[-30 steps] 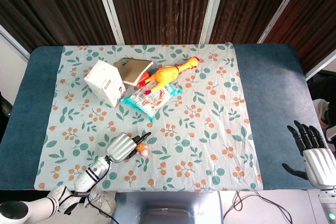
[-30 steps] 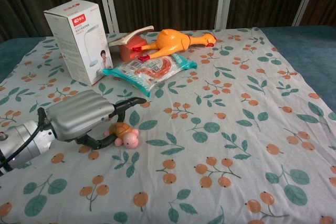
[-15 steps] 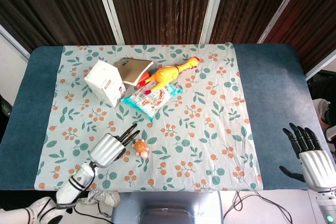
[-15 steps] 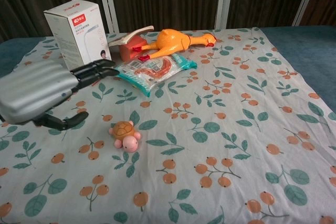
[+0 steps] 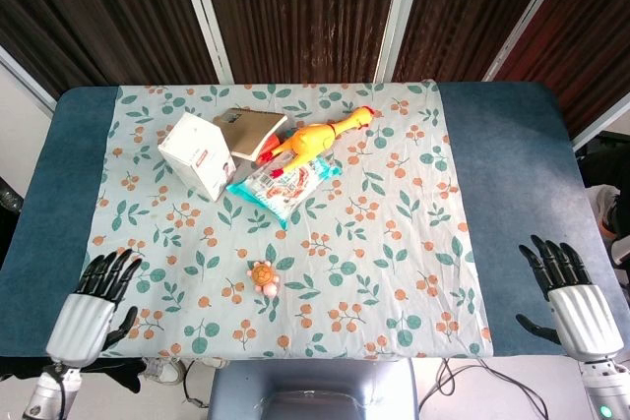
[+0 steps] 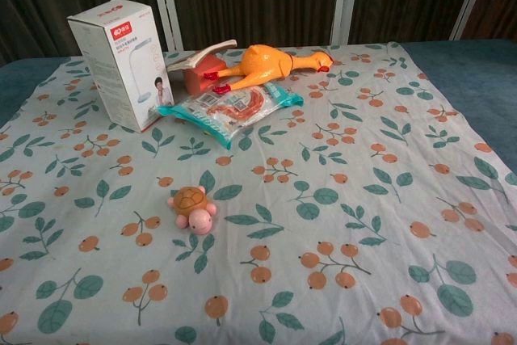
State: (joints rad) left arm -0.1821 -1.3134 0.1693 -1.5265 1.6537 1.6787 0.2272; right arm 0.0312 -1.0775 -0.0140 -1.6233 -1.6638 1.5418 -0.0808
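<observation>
My left hand [image 5: 91, 310] and right hand [image 5: 569, 300] hang spread and empty off the table's [image 5: 512, 154] near corners; the small orange-shelled pink toy turtle [image 5: 263, 275] sits free on the floral cloth [image 5: 394, 243].

Bright, even light; sharp focus

Both hands empty, fingers spread — left hand [image 5: 91, 304] low at L edge, right hand [image 5: 569, 294] at R.

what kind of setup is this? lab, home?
Likely a lab test bench, not a home: a table under a floral cloth, odd props such as a toy turtle and rubber chicken, dark curtains behind.
</observation>
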